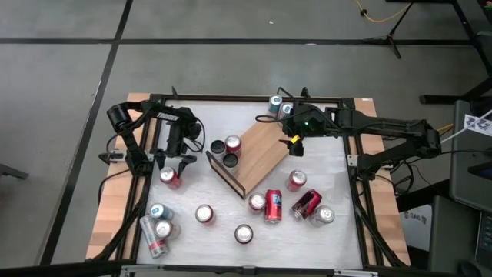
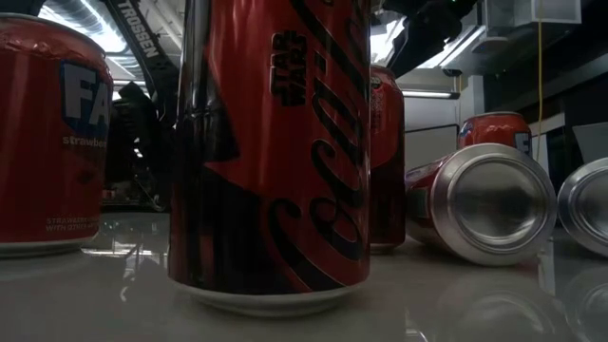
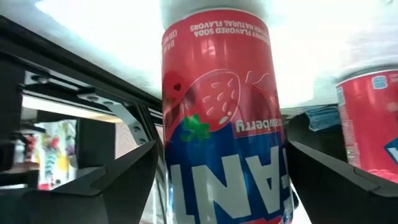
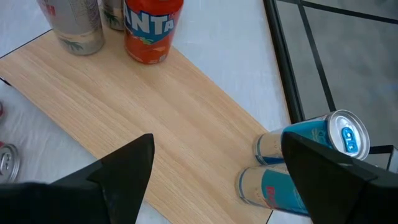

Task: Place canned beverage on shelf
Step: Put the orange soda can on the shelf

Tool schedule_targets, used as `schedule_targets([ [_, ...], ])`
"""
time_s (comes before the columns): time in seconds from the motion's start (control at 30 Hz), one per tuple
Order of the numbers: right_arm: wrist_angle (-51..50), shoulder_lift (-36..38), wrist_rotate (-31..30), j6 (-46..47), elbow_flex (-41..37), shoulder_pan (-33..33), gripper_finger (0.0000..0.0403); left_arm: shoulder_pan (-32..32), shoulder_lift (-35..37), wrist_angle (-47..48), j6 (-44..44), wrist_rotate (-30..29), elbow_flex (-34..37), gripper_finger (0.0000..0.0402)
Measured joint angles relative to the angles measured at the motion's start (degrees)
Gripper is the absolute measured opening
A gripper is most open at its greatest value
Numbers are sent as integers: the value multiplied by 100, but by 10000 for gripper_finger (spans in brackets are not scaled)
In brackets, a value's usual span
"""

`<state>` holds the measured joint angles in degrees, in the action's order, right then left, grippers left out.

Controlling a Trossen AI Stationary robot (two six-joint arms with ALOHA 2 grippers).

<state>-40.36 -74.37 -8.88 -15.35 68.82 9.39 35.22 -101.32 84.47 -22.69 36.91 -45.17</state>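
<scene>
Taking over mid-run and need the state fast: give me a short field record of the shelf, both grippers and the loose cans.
shelf: light-wood board, lying at an angle mid-table
cans on shelf: three upright at its left end, two at its right end
left gripper: open, fingers either side of an upright strawberry Fanta can, not closed on it
right gripper: open, empty, above the shelf's right end
loose cans: scattered on the white table, some upright, some on their sides

The white bench (image 1: 338, 165) carries the wooden shelf (image 1: 261, 150), set at an angle, with loose cans (image 1: 273, 206) standing and lying around it. Three cans (image 1: 232, 145) stand at the shelf's left end.
</scene>
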Motion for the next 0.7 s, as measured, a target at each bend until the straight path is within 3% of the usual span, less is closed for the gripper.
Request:
schedule_targets([
  [0.27,-2,0,-1,2,1,0,342,0,0,-18,36,-618,0,338],
  [0.7,-2,0,-2,2,0,0,342,28,-2,-977,-32,-656,-234,338],
])
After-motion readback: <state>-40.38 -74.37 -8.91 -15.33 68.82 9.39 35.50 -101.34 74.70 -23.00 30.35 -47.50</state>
